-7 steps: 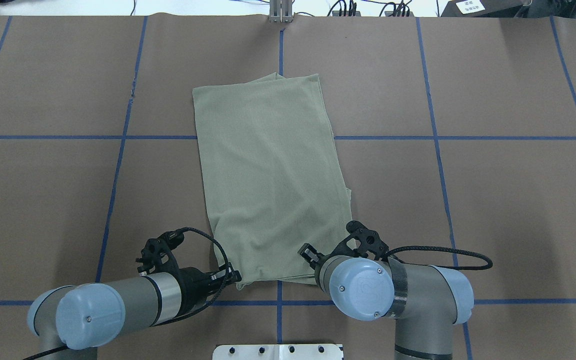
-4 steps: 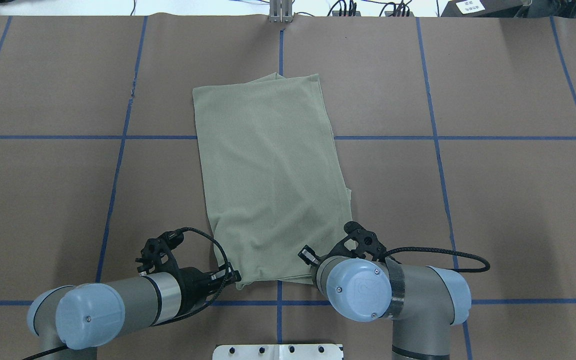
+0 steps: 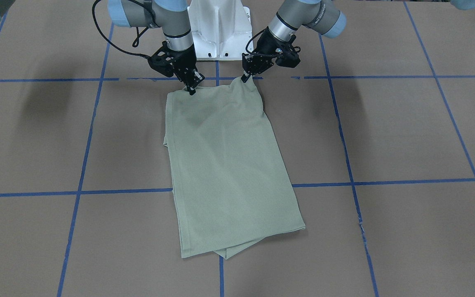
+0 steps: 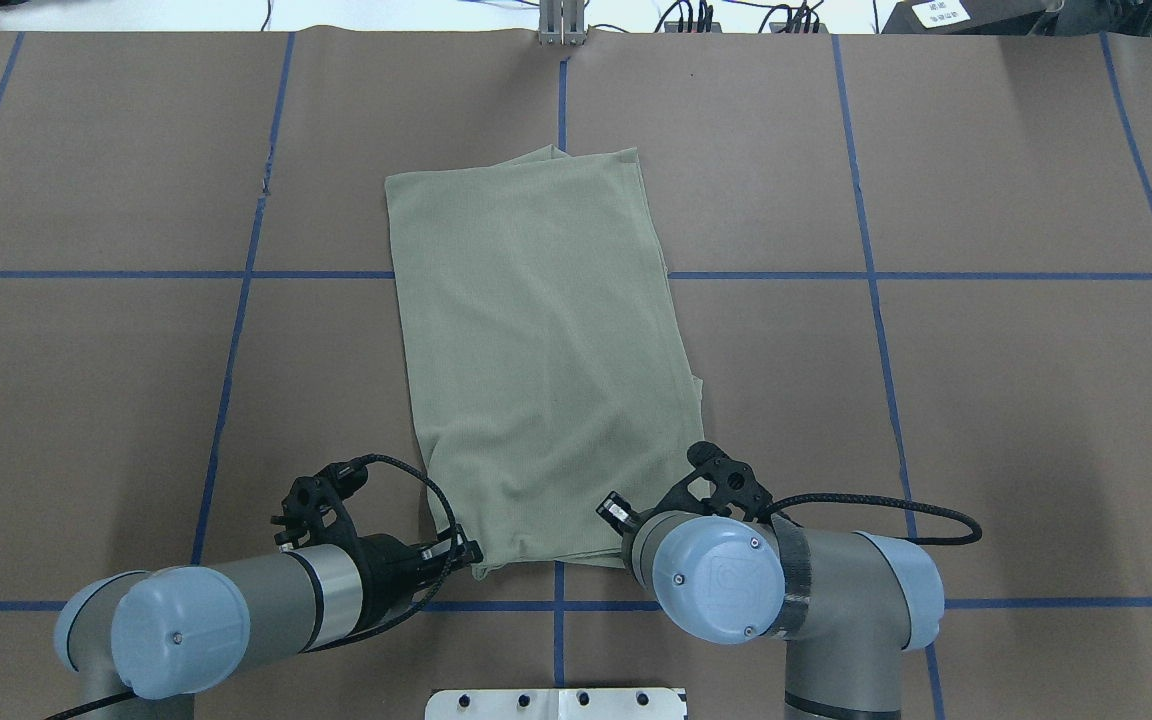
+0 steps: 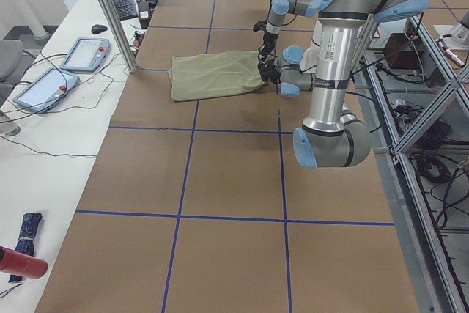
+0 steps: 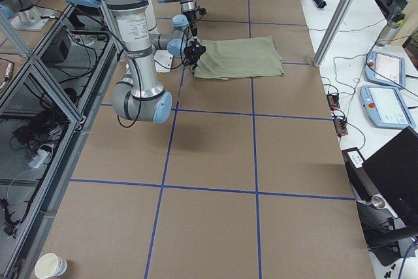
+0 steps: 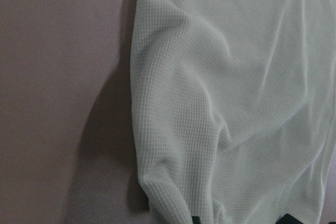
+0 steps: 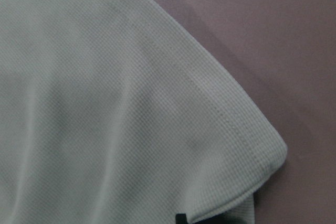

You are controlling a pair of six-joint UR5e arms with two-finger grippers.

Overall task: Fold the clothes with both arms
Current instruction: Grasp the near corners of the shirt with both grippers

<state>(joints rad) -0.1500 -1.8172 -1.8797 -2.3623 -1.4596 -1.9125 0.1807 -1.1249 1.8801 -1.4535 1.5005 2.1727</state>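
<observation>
The pale sage-green shirt (image 4: 536, 330) lies folded into a long strip in the middle of the table (image 4: 986, 400), also seen in the front view (image 3: 229, 165). My left gripper (image 4: 471, 552) is shut on its near left corner, and in the front view that corner rises in a small peak to the gripper (image 3: 245, 77). My right gripper (image 3: 191, 88) is shut on the other near corner; in the overhead view the wrist hides most of it. Both wrist views show ribbed knit cloth (image 7: 236, 77) (image 8: 105, 103) close up, with black fingertips (image 7: 194, 220) at the bottom edge.
The white pedestal base (image 3: 217, 24) stands just behind both grippers. Blue tape lines (image 4: 876, 300) cross the brown table cover. A metal post (image 4: 562, 30) stands at the far edge. Tablets (image 5: 80, 53) lie on a side bench, and a paper cup (image 6: 51, 266) sits near a table corner.
My right gripper has closed on its shirt corner. The left arm has not moved.
</observation>
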